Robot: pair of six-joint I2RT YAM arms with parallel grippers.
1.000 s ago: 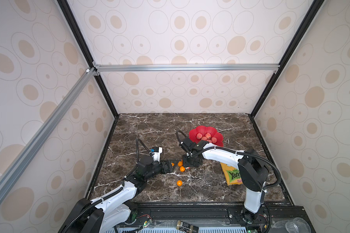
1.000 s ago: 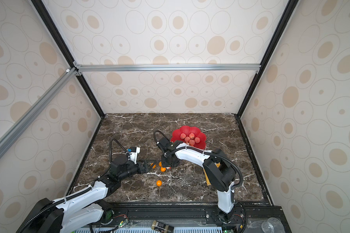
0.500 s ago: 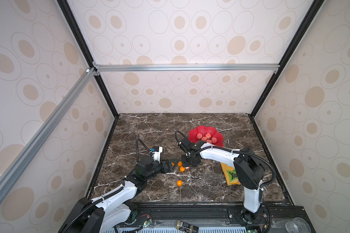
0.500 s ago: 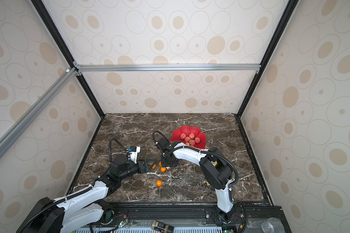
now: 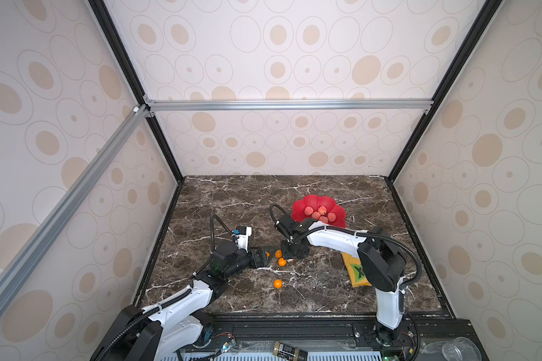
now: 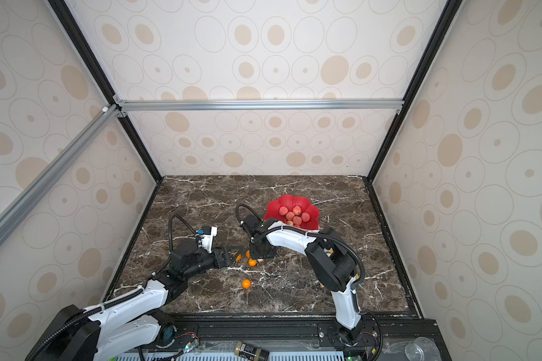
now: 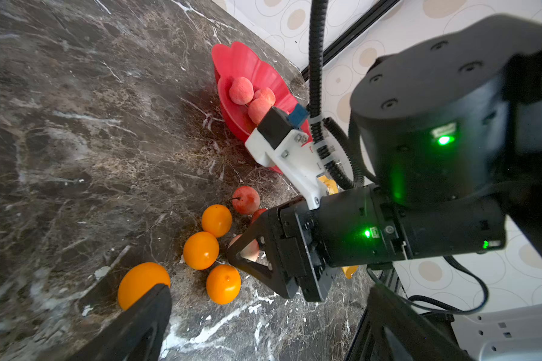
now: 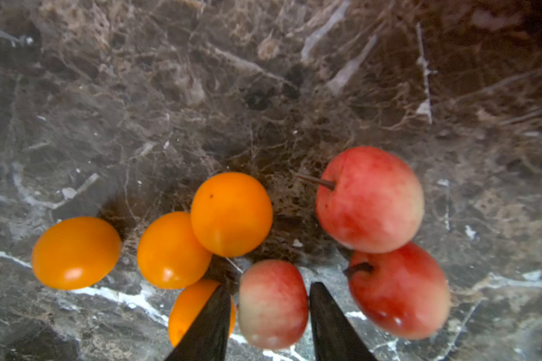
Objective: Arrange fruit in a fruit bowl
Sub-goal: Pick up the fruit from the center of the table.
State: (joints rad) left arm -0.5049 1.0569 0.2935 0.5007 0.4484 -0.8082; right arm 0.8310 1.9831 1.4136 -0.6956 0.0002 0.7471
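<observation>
- The left fingers [image 6: 238, 254] are spread as wide as they go and lie low over the table [image 5: 248, 200]. They hold nothing. One orange fruit [image 7: 143, 283] lies just beside a fingertip, at the mouth of the gap.
- Three more orange fruits [image 8: 172, 250] sit bunched together, touching, between the two arms. A lone orange fruit [image 5: 277, 283] lies apart, nearer the front edge.
- The right fingers [image 8: 268, 286] point straight down and are partly open. They straddle a pale pink fruit [image 8: 273, 304] that rests on the table.
- Each fingertip stands a sliver from that fruit's side. I cannot tell whether the pads lower down already press it.
- The pale pink fruit looks slightly oblong, with its longer side running along the fingers, so they would close across its narrower width.
- One of the bunched orange fruits sits hard against the outside of one right finger, and two red fruits [image 8: 399, 290] sit just outside the other, so the squeeze has little room.
- The fruit bowl [image 5: 319, 199] lies behind and to the right of the right fingers. It already holds several pink fruits [image 5: 318, 214].
- The right arm is clearly nearer the fruit bowl, so the carry is probably short: up, then back over the near rim.
- A yellow snack bag [image 5: 357, 275] lies furthest right, partly under that arm.
</observation>
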